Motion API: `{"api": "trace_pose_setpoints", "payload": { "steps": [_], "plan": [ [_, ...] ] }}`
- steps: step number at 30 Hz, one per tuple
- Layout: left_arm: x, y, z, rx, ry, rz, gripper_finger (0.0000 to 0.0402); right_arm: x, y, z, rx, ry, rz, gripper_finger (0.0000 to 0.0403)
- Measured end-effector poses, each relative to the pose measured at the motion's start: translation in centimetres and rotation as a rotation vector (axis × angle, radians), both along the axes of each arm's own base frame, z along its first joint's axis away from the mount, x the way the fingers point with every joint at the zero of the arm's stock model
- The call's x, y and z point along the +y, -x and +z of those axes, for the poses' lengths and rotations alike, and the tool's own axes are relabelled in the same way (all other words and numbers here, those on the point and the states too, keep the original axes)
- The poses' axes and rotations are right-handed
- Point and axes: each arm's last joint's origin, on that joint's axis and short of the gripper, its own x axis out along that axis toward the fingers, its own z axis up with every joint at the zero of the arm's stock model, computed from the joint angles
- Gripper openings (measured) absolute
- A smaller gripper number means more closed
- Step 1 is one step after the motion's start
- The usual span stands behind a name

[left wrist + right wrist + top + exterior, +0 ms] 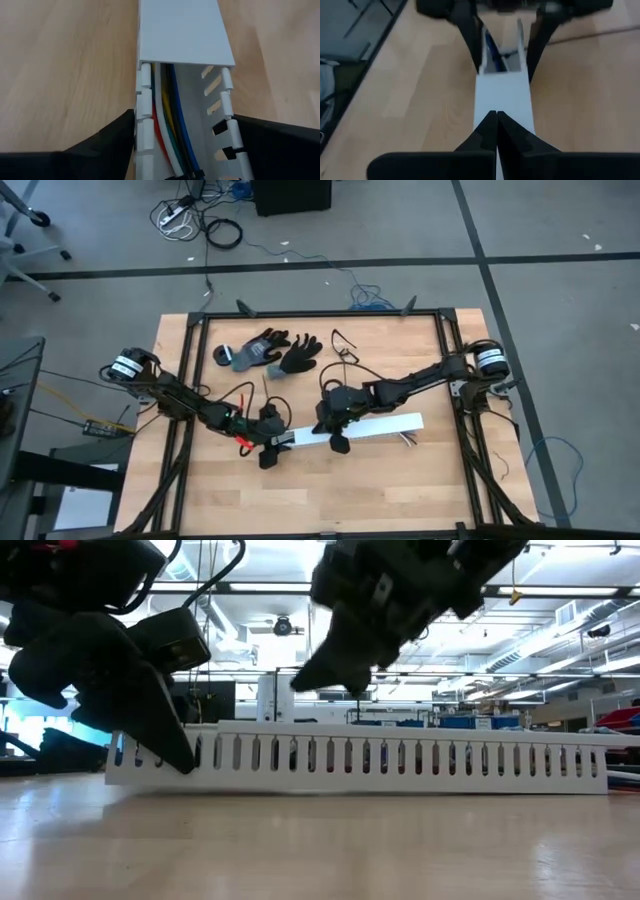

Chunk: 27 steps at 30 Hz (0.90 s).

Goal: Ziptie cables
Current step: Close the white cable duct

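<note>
On the wooden counter [400, 480] lies a white slotted duct [375, 427]; the left hand [180, 150] straddles its open end, fingers spread, the right hand [496, 131], pressed together, hovers above its lid, and the cables [172, 120] lie inside.

Two dark jointed arms, white-banded bases, red wiring apparently near the left pincer [270, 448]

A white slotted cable duct [375, 427] is laid flat across a wooden table [400, 490], its cover closed along most of its length. A pair of grey-and-black work gloves [272, 353] is seen near the table's far edge, beside a loop of thin black cord [345, 345].
</note>
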Motion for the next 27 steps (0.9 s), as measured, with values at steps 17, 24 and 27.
{"api": "trace_pose_setpoints", "payload": {
  "steps": [17, 24, 27],
  "plan": [
    [0.2, 0.2, -0.3, 0.021, -0.004, 0.033, 0.0253, 1.0, 1.6, -2.0, 0.245, 0.101, -0.011, 0.0],
    [0.1, 0.2, -0.2, 0.02, -0.005, 0.03, 0.0253, 0.4, 0.0, -3.8, 0.174, 0.033, 0.034, 0.0],
    [0.1, 0.1, -0.2, 0.018, -0.004, 0.03, 0.0253, 0.0, -0.2, -3.7, 0.142, 0.039, 0.04, 0.0]
  ]
}}
